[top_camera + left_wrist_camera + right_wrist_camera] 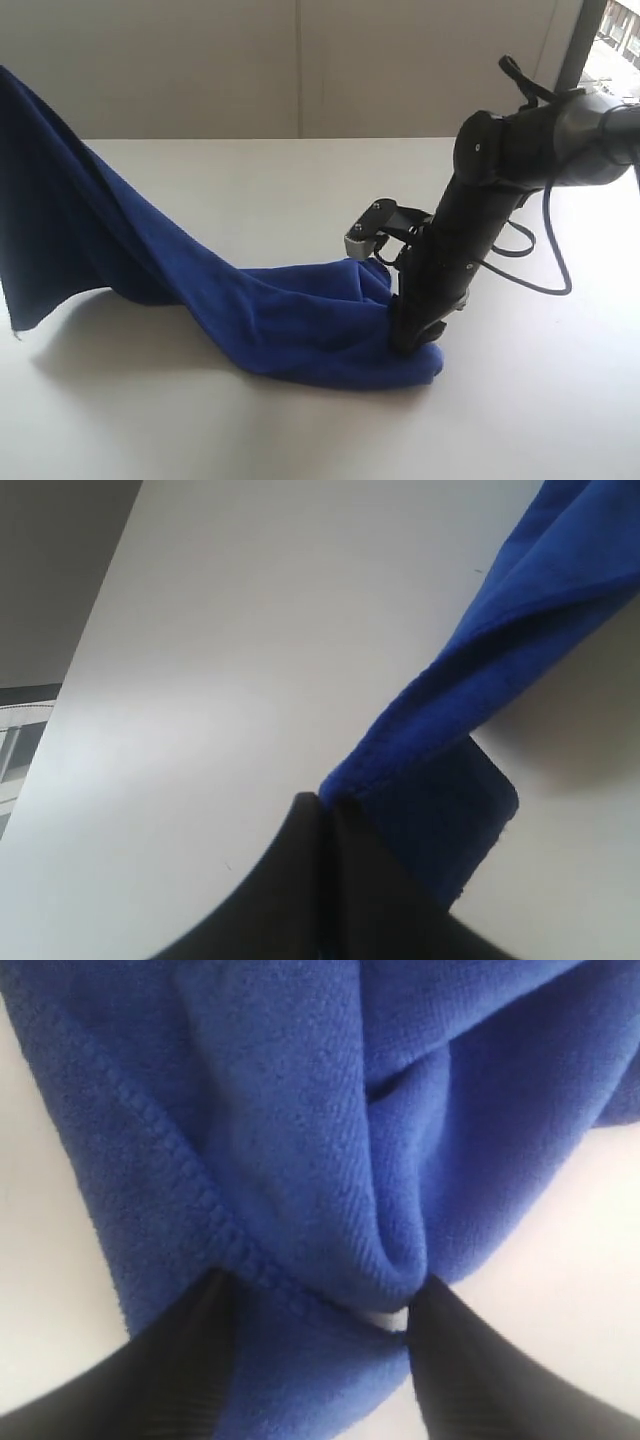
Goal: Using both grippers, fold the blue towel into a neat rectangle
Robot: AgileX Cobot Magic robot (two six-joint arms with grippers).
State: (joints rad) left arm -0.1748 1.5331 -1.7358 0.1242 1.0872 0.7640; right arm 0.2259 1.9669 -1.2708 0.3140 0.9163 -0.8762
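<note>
Jaws of the black right gripper [320,1290] stand spread apart, straddling a bunched fold of the soft, deep royal-blue microfibre towel [300,1110]. A sliver of pale surface shows between the cloth and one finger, so nothing is clamped there. Jaws of the black left gripper [320,802] are clenched together on a stitched corner of the towel, which runs away from them as a folded band.

From the exterior view, the bare front of the flat white table [300,440] lies nearest. Beyond it the towel's right end rests in a rumpled heap on the tabletop, with the right gripper planted down into the heap near its right edge. From there the cloth climbs leftward in a long sagging sweep, clear of the table, and leaves the picture at the upper left. Behind stand the right arm's thick black cylindrical links [540,140] with a looping black cable [545,260], then a plain beige wall [300,60].
</note>
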